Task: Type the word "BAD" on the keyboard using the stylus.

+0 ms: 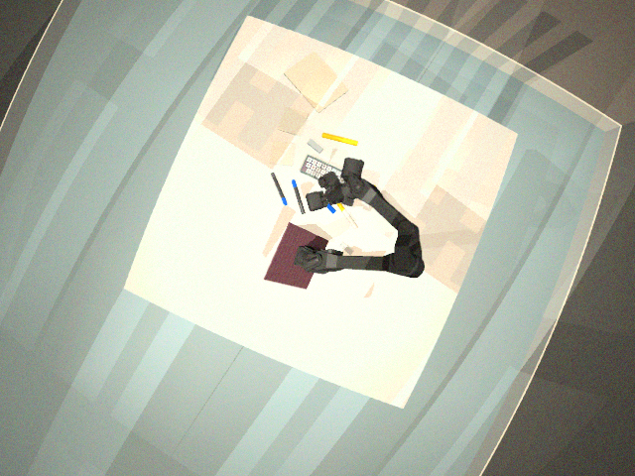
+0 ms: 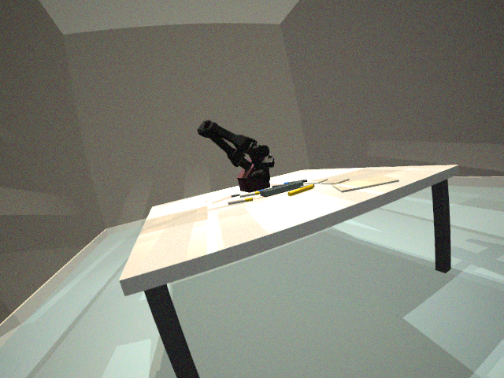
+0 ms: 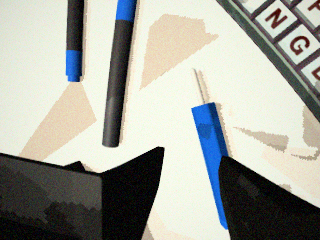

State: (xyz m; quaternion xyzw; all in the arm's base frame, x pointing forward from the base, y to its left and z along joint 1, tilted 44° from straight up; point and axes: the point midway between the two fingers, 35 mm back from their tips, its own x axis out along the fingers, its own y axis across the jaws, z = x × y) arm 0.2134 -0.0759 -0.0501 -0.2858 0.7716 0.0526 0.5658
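The keyboard [image 3: 280, 45] was cut off at the frame corner, up and right of the claw [image 3: 192, 187]. The claw's right finger covered the lower end of the blue stylus [image 3: 210, 150].

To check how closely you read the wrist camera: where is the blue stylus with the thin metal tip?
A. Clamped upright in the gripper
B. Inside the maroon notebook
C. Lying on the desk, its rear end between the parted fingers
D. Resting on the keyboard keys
C: the blue stylus lies flat on the desk, between the parted fingers of the gripper, which grips nothing yet.
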